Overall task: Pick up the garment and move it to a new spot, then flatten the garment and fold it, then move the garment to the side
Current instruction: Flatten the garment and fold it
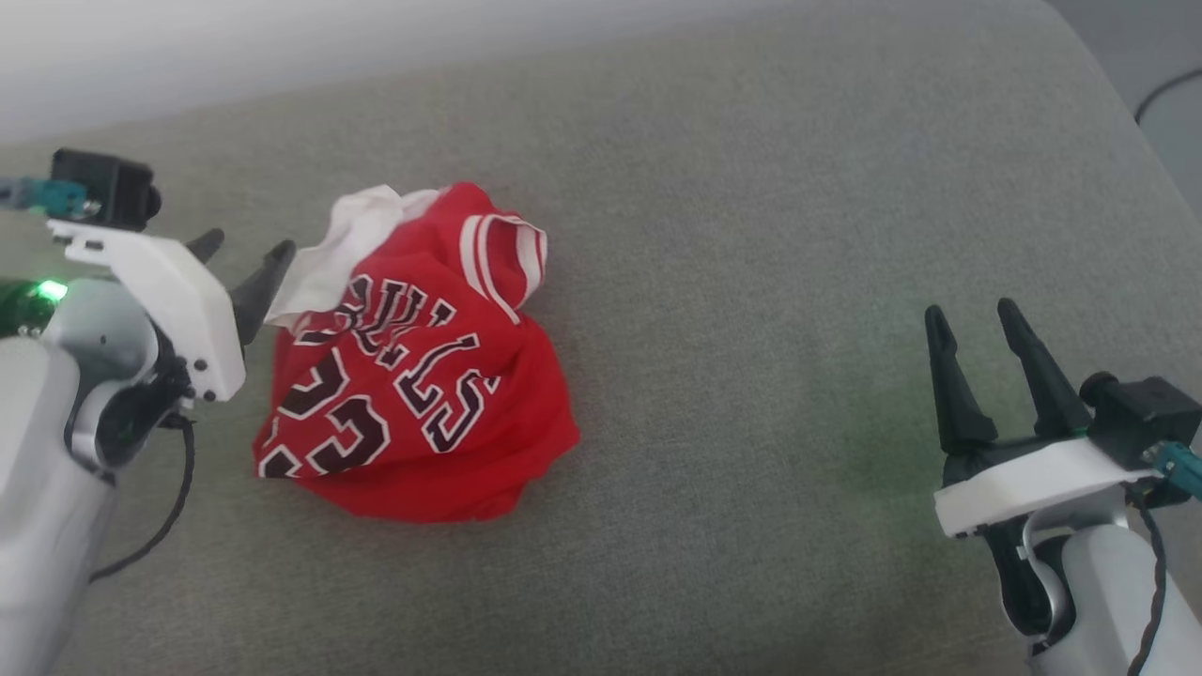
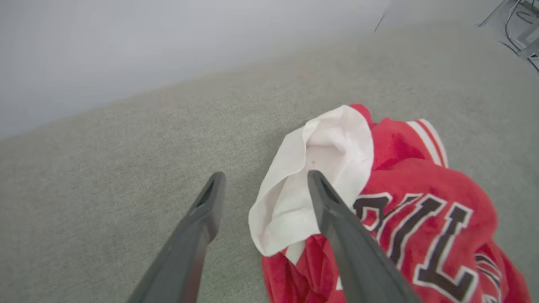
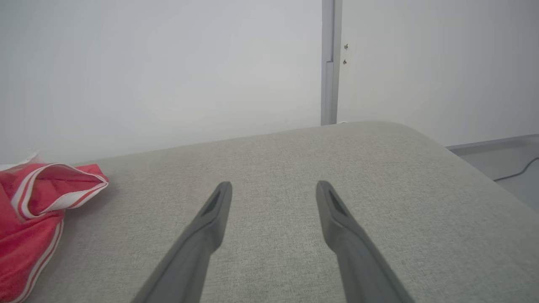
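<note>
A grey, fabric-covered cushioned surface (image 1: 770, 282) with a rounded far right corner carried everything. The garment (image 1: 423, 441) lay directly on its left part, crumpled into a red-and-white heap with black lettering (image 1: 418, 361) facing up; the rest was bare fabric.

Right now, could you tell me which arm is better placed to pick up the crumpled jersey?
The left. The left fingers are open right beside the white sleeve of the jersey, while the right fingers stand open well away over bare cushion.

Grey forearms (image 1: 38, 488), white gripper brackets (image 1: 1033, 483), tapered black fingers (image 1: 953, 394), black cameras (image 1: 1141, 404), dangling cables (image 1: 188, 460), green light (image 1: 47, 291)
</note>
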